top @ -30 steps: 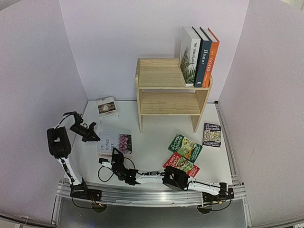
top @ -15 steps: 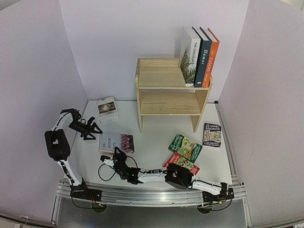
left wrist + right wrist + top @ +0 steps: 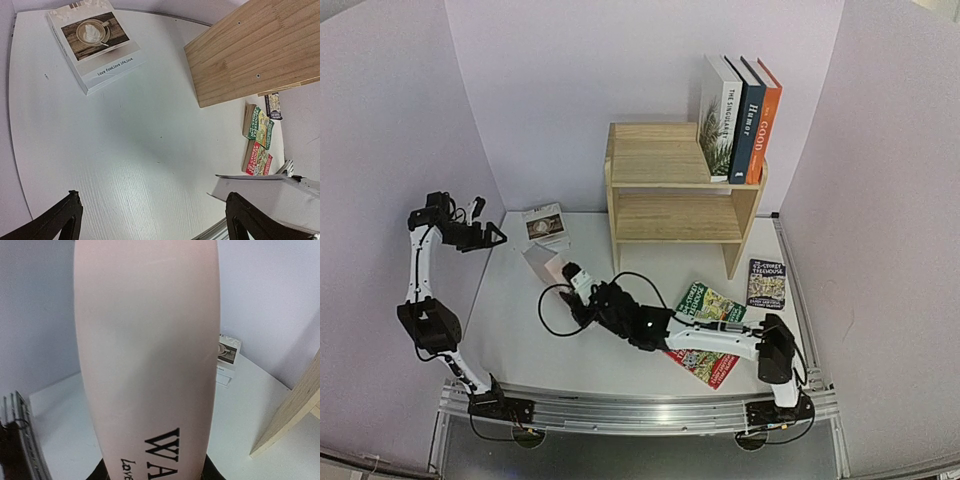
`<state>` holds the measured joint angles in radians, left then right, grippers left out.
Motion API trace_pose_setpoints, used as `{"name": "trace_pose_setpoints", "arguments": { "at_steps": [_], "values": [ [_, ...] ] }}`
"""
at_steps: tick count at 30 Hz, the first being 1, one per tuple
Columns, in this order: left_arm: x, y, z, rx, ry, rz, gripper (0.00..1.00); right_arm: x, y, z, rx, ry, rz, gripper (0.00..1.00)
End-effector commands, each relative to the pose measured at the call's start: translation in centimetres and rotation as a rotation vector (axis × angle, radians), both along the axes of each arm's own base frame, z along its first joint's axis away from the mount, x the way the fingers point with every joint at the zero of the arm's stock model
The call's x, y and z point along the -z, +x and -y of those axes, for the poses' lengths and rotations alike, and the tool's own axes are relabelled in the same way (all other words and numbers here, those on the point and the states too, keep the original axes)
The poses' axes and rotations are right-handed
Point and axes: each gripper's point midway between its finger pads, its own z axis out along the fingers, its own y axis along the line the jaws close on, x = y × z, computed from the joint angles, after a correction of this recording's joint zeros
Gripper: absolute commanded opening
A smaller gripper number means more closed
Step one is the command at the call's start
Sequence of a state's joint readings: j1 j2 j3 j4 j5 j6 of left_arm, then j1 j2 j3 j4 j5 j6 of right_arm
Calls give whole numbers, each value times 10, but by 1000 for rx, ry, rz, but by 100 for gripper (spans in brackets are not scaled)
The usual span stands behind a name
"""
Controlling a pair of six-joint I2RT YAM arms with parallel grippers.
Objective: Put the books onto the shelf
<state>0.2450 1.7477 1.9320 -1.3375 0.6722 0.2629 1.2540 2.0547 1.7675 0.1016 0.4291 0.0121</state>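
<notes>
My right gripper (image 3: 567,281) is shut on the pale book with pink flowers (image 3: 544,264), held tilted above the table's left-middle. In the right wrist view its pink spine (image 3: 147,350) fills the middle of the frame, and the fingers show at the bottom edge. My left gripper (image 3: 492,226) hangs open and empty, high near the left wall, with its fingers (image 3: 56,221) spread wide. The wooden shelf (image 3: 670,160) stands at the back. On its top tier stand a white plant book (image 3: 719,118), the navy "Humor" (image 3: 747,120) and the orange "GOOD" (image 3: 766,118). A small white book (image 3: 545,226) lies flat left of the shelf.
Three paperbacks lie on the table at the right: a green one (image 3: 709,305), a red one (image 3: 706,366) and a dark one (image 3: 766,283). My right arm stretches across the table's front. White walls close in the left, back and right sides.
My left gripper opened, rose and drew back toward the left wall. My right gripper closed on the pale flower book and lifted it off the table, toward the back.
</notes>
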Motion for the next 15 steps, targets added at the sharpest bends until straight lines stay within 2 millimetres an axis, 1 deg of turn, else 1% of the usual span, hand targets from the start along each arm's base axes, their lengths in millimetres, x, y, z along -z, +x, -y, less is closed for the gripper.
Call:
{"name": "trace_pose_setpoints", "arguments": {
  "at_steps": [1, 5, 10, 13, 15],
  "values": [
    [5, -22, -15, -60, 59, -99, 100, -83, -15, 24, -114, 243, -157, 0],
    [4, -20, -17, -71, 66, -87, 100, -164, -16, 58, -127, 380, -102, 0],
    [11, -24, -14, -67, 48, -111, 100, -263, -23, 104, -116, 518, 56, 2],
    [15, -26, -12, -64, 38, -124, 100, -309, -21, 135, -36, 568, 164, 2],
    [16, -27, -11, -62, 31, -130, 100, -331, -14, 157, 63, 568, 246, 3]
  ]
}}
